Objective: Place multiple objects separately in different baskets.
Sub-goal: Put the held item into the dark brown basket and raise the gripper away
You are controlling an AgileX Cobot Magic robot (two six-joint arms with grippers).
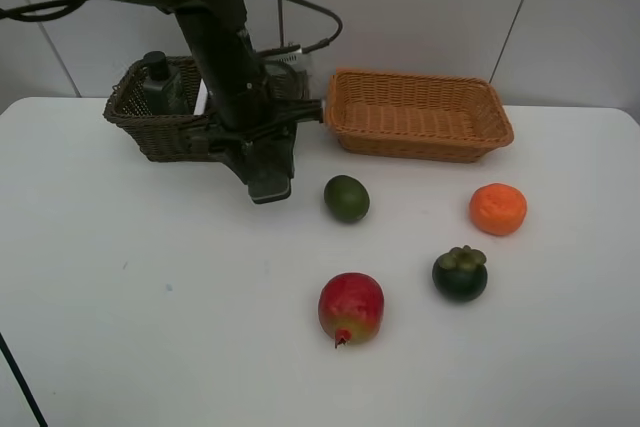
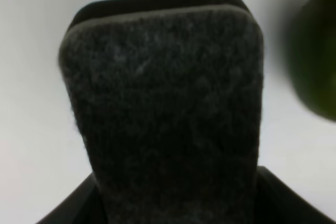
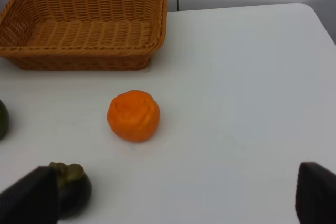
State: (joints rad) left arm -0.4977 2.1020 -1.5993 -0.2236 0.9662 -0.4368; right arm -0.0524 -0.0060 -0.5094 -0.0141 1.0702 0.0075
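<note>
Left wrist: clamped eraser block (image 2: 163, 108) mostly hides left fingers (image 2: 294, 203); right fingers (image 3: 31, 198) gape empty.

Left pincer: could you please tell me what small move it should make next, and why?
Probably lift straight up. The left pincer appears shut on the black eraser, low over the table in front of the dark basket, with the lime close beside it; height is needed to clear the rim.

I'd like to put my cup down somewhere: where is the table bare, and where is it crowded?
Bare: the left front of the table, left of the pomegranate; also the right edge beyond the orange. The tan basket is empty. Crowded: around the lime, mangosteen and the left gripper holding the eraser by the dark basket.
</note>
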